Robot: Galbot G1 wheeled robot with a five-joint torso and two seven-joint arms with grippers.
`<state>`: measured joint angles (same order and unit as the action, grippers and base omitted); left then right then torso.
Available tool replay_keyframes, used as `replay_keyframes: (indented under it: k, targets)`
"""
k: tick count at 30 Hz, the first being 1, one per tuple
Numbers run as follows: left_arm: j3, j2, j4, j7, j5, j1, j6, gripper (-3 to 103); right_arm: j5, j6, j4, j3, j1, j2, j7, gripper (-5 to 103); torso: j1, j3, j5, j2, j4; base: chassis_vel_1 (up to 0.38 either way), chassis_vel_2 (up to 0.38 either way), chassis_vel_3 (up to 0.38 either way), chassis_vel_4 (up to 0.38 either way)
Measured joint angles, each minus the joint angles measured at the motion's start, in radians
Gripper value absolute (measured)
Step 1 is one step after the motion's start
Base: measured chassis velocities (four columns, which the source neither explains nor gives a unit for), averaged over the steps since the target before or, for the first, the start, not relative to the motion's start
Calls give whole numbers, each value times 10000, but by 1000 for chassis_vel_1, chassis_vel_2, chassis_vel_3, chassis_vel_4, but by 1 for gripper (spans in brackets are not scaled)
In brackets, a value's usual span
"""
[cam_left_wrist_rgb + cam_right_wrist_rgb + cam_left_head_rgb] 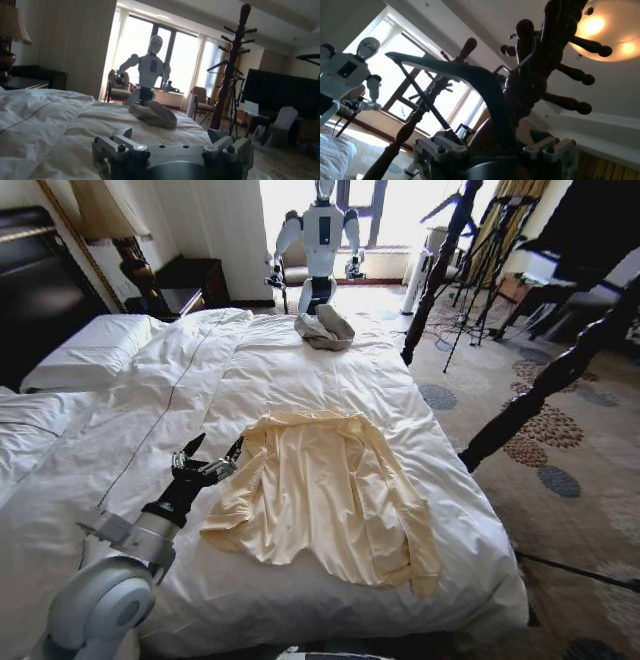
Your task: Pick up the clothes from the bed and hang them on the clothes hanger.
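Lying flat, soft cream clothes (pixel 325 495) on quilted bed (pixel 250 365).

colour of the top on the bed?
Pale cream-yellow, plain, no pattern. The top shows best in the head view, spread flat on the white bed.

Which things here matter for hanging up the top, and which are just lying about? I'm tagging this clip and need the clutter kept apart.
Belong to the job:
- cream-yellow top, spread flat on the bed
- black hanger, hooked on the coat rack by the right gripper
- left gripper, open beside the top

Just lying about:
- grey-beige cloth bundle
- white humanoid robot
- camera tripods
- table lamp
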<state>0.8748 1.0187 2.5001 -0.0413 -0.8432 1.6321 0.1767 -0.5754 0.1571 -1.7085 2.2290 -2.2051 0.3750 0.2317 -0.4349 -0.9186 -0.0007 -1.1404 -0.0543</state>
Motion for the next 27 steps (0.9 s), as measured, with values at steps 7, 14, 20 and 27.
replay_keyframes:
  k: [7, 14, 20, 27]
  targets:
    - [31, 18, 0, 19, 77, 128, -48, 100, 244, -52, 266, 648, -990, 121, 177, 100, 1, 1, 1, -1, -3, 0, 0, 0, 0]
    - [33, 44, 0, 35, 126, 201, -85, 100, 445, -47, 841, 1512, -2094, 109, 217, 100, 0, 0, 5, 0, 0, 0, 0, 0, 0]
    - [34, 115, -1, 47, 203, 277, -174, 100, 458, -25, 513, 1025, -1667, 51, 174, 100, 1, 0, 1, -1, 0, 0, 0, 0, 0]
    - [-38, 98, 0, 60, 220, 212, -185, 100, 526, -26, 655, 647, -1524, -231, 96, 100, 1, 1, 1, -1, -1, 0, 0, 0, 0]
